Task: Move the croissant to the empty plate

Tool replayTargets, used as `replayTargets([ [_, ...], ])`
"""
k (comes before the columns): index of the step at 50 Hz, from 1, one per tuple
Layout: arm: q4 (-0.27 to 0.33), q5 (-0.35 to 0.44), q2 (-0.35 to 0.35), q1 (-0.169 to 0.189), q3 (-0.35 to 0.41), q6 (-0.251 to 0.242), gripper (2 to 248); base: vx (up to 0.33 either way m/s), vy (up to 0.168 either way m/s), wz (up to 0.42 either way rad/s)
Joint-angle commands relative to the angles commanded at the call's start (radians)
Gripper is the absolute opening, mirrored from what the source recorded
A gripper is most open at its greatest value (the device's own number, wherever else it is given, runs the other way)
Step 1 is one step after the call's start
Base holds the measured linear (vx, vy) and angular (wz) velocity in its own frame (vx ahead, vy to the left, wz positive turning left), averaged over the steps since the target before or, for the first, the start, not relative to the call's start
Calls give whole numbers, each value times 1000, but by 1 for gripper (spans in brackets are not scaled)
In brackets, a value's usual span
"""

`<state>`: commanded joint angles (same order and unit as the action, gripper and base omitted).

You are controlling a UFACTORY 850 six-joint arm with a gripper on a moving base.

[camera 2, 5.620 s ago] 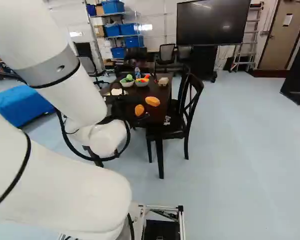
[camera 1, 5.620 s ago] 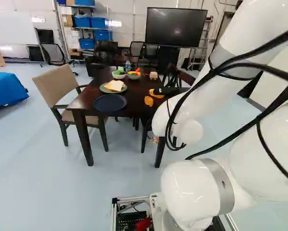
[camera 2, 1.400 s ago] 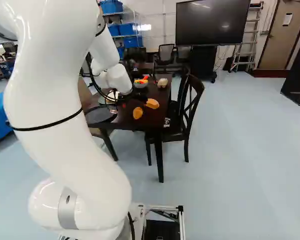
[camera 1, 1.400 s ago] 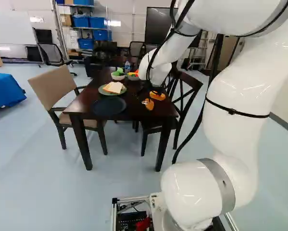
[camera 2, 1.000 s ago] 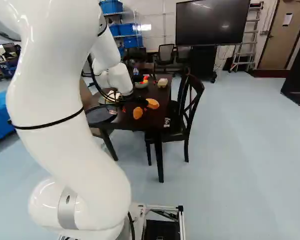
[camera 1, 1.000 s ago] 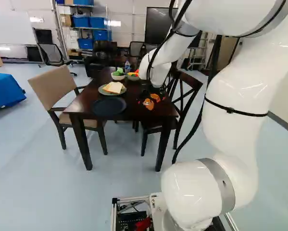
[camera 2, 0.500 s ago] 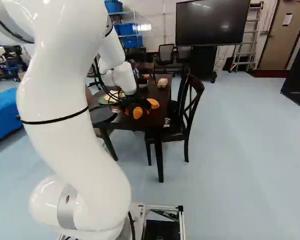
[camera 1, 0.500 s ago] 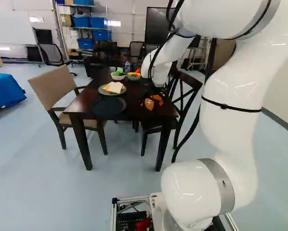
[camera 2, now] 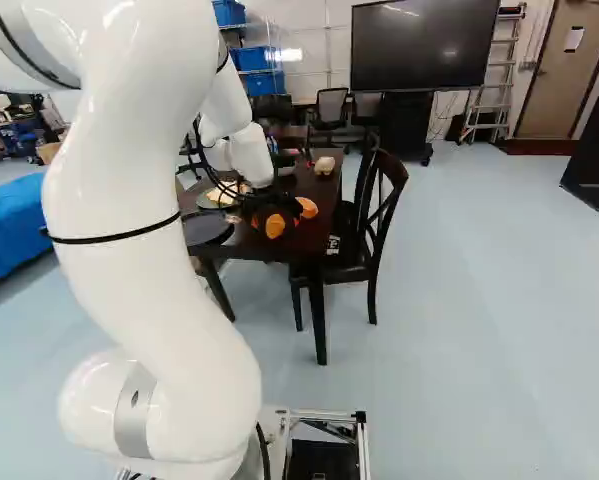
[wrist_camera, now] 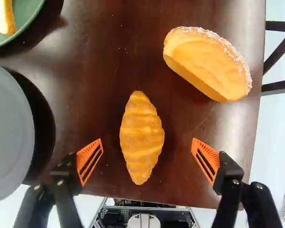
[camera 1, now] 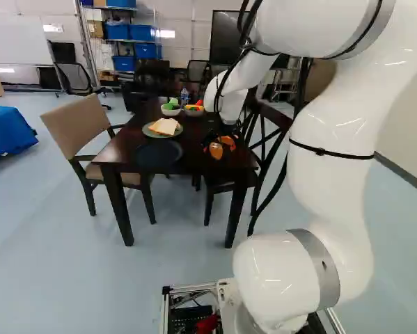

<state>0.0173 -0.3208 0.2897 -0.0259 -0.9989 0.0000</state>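
Gripper (wrist_camera: 147,140) spread wide, croissant (wrist_camera: 141,137) between fingers, ungripped. Croissant lies on dark table (wrist_camera: 104,52), near sugared bread (wrist_camera: 206,64), apart from empty plate (wrist_camera: 9,133). Approach looks nearly done; grasp, lift, carry, release left. No writing legible on croissant or empty plate.

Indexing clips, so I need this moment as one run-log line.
croissant on table | fingers open, either side | plate empty | ungripped

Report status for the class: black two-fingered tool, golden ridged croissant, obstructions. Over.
Tool open, fingers either side of croissant, not touching it. Croissant on dark wooden table. Sugar-edged orange bread close by, apart from both fingers.
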Motion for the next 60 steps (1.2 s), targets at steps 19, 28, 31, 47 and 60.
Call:
replayTargets([
  [19, 0, 16, 0, 0, 0, 0, 210, 0, 0, 0],
  [28, 0, 36, 0, 0, 0, 0, 186, 0, 0, 0],
  [31, 0, 38, 0, 0, 0, 0, 186, 0, 0, 0],
  [47, 0, 38, 0, 0, 0, 0, 149, 0, 0, 0],
  [60, 0, 38, 0, 0, 0, 0, 128, 0, 0, 0],
])
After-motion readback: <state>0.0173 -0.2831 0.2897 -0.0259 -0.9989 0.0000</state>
